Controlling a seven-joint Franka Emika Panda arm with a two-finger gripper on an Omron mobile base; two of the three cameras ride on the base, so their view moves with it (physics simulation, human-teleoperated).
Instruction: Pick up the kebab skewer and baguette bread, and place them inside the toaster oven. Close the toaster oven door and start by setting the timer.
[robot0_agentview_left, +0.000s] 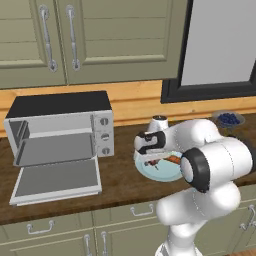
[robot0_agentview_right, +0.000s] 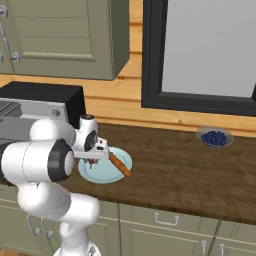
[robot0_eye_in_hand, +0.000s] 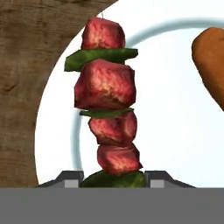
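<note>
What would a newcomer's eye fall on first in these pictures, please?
Probably the kebab skewer lying on the white plate, with the gripper low over it and a finger on either side. Left of the plate, the toaster oven stands with its door dropped open.

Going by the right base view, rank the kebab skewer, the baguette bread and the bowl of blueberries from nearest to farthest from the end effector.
1. The kebab skewer: on the plate, right under the end effector.
2. The baguette bread: on the same plate, just to the right.
3. The bowl of blueberries: far right, back on the counter.
</note>
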